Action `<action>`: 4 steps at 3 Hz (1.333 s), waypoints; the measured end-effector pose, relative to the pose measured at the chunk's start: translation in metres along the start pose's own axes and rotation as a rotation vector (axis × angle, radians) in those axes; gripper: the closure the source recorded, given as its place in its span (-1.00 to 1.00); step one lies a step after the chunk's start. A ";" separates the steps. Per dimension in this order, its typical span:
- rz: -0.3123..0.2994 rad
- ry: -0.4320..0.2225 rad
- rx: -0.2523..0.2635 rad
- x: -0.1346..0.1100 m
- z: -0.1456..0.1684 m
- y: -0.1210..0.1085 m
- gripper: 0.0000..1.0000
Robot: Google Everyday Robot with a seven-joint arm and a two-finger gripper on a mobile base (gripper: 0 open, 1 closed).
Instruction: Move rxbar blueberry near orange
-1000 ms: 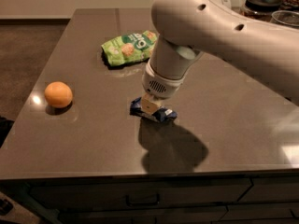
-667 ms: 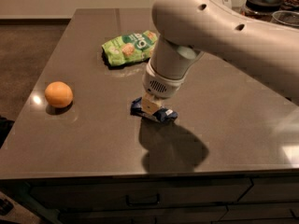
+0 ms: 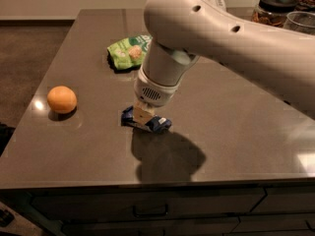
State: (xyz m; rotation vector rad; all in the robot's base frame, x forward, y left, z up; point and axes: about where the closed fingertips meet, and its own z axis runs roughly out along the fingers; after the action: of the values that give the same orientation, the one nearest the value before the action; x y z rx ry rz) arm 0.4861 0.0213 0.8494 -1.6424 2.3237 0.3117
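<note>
Dark blue rxbar blueberry (image 3: 158,125) under tool (image 3: 142,114), grip unclear; orange (image 3: 62,99) well apart, green bag (image 3: 129,52) behind

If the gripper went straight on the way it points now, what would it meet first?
The gripper points down, right over the rxbar blueberry, so the bar comes first, with the countertop directly beneath. It may be touching the bar; depth is unclear.
</note>
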 end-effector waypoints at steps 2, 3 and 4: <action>0.004 -0.068 -0.006 -0.017 0.001 -0.020 1.00; -0.019 -0.101 -0.021 -0.031 0.003 -0.022 1.00; -0.054 -0.127 -0.050 -0.048 0.010 -0.017 1.00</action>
State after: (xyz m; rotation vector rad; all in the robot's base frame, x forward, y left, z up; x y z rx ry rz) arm 0.5179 0.0612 0.8559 -1.6545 2.1912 0.4528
